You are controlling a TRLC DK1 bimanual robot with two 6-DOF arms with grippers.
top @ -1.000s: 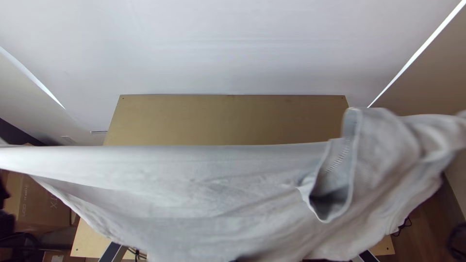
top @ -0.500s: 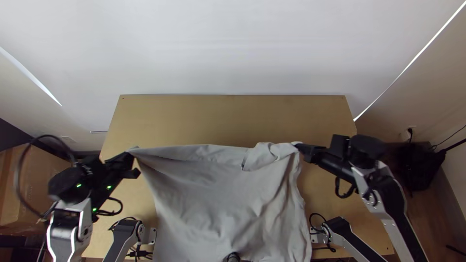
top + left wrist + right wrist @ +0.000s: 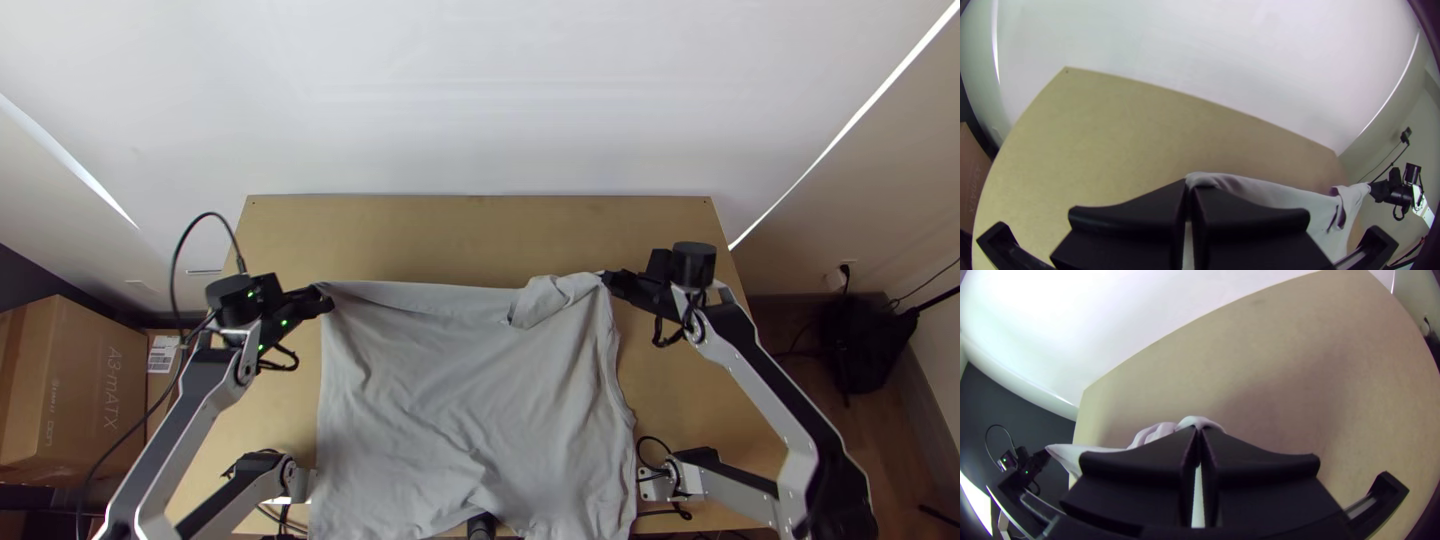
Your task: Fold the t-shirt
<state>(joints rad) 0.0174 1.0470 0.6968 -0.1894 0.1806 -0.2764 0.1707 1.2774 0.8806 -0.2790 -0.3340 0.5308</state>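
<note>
T-shirt [image 3: 450, 400] | far edge stretched | held: left claw [image 3: 324, 298], right claw [image 3: 607, 281]

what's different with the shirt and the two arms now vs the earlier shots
The shirt has dropped from close under the top camera to nearer the table. The left gripper and right gripper have come down and inward with it. No new grab or release shows: both still hold its far edge, stretched between them. The table stayed put.

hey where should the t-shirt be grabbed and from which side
Probably at both far corners, left gripper and right gripper each from its outer side: the t-shirt spreads wide between them, its far edge nearly straight, the rest draping down.
</note>
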